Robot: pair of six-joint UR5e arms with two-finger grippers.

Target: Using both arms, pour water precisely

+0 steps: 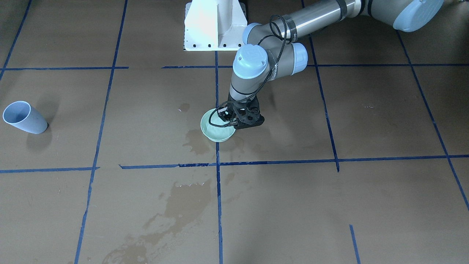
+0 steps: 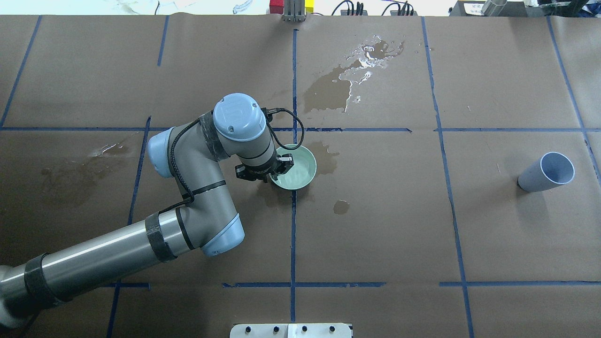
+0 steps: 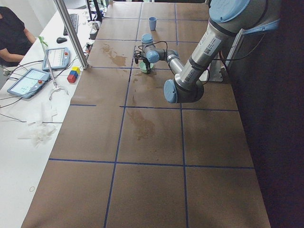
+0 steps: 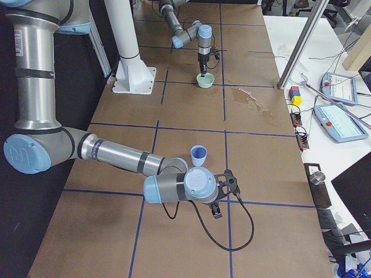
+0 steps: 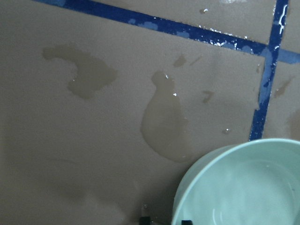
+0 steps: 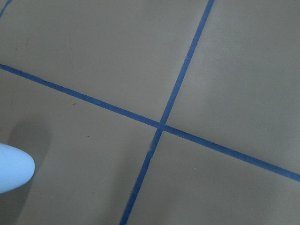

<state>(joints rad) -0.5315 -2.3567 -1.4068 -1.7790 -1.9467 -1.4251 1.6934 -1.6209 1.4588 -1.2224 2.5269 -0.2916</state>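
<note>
A mint bowl sits at the table's middle with clear water in it, pale green against the plastic. My left gripper stands over the bowl's near-left rim. In the left wrist view two black fingertips straddle the rim closely, closing on it. A pale blue cup stands upright at the far right, also seen as the cup. My right gripper shows only in the exterior right view, just beside the cup; it is open.
Dark wet stains spread beyond the bowl, with smaller ones around it. The white pedestal stands at the near edge. A side bench holds tablets and coloured blocks; a person sits there.
</note>
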